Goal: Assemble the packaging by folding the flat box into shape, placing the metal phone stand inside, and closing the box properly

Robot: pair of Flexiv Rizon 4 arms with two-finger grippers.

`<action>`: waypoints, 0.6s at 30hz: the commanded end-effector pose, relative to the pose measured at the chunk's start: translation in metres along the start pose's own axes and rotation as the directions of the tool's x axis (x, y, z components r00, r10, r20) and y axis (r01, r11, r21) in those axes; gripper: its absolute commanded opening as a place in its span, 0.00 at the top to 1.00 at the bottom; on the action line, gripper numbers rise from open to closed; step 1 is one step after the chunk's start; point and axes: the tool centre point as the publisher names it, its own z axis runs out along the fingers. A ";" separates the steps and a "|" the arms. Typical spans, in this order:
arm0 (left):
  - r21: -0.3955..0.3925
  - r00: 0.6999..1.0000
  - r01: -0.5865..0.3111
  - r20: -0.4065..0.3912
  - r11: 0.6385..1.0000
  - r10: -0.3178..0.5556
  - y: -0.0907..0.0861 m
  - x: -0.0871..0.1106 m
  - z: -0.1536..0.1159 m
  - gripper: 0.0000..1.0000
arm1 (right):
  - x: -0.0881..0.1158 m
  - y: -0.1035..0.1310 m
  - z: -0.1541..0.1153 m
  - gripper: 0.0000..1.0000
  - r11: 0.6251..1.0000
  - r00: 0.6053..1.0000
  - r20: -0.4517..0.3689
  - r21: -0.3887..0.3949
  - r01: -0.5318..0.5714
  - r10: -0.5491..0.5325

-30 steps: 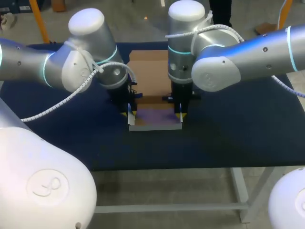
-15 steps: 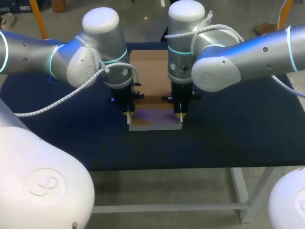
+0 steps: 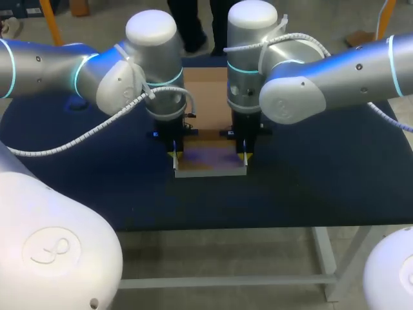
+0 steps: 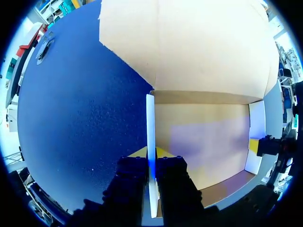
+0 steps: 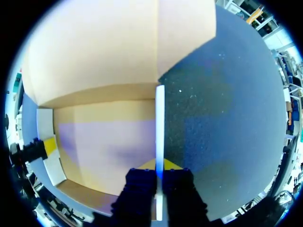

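- The brown cardboard box (image 3: 210,161) with white outer faces sits in the middle of the dark blue table (image 3: 310,181). The tray is half-formed: both side walls stand upright, and the wide lid flap (image 4: 199,47) lies flat beyond them.
- My left gripper (image 4: 151,155) is pinched onto the left side wall (image 4: 150,123), one finger inside and one outside.
- My right gripper (image 5: 160,164) clamps the right side wall (image 5: 160,118) the same way.
- Key relation: each wall's long axis runs straight ahead between my fingers. The tray floor lies between the two arms, equally near both.
- No metal phone stand in view.
- Judgement: the next fold must not splay these walls.
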 end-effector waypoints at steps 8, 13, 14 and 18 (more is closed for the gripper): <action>0.010 0.996 -0.002 0.086 1.000 0.001 0.005 0.005 -0.002 1.00 | 0.003 -0.003 -0.004 0.13 0.998 0.998 -0.012 -0.021 0.059 -0.059; 0.011 0.996 -0.006 0.084 1.000 0.005 0.006 0.007 -0.002 1.00 | 0.004 -0.010 -0.011 0.00 0.991 0.992 -0.021 -0.052 0.121 -0.122; 0.011 0.997 -0.007 0.083 1.000 0.006 0.006 0.007 -0.002 1.00 | 0.004 -0.011 -0.013 0.00 0.989 0.990 -0.023 -0.058 0.136 -0.137; 0.011 0.996 -0.008 0.085 1.000 0.007 0.007 0.008 -0.002 1.00 | 0.006 -0.016 -0.021 0.00 0.975 0.977 -0.041 -0.089 0.204 -0.208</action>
